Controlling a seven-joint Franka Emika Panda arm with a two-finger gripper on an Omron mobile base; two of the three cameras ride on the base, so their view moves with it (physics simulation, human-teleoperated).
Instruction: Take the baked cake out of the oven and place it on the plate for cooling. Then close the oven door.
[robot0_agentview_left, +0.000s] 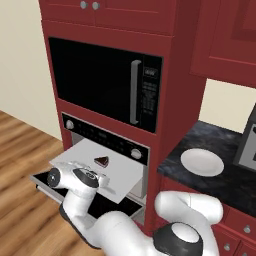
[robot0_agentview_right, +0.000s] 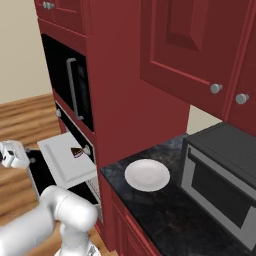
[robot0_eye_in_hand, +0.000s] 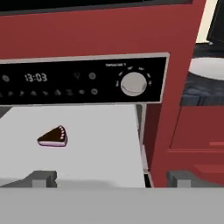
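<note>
Currently the jaws stand fully open and empty, gripper (robot0_eye_in_hand: 111, 179) facing the oven (robot0_eye_in_hand: 83, 81). Cake (robot0_eye_in_hand: 53, 137) sits on the pulled-out grey tray (robot0_eye_in_hand: 100, 144); oven door (robot0_agentview_left: 42, 181) is down. White plate (robot0_agentview_left: 202, 162) rests on the dark desk (robot0_agentview_left: 225, 180), well apart.

2 base views show oven (robot0_agentview_left: 107, 150) from the front; hand view faces it close.
</note>
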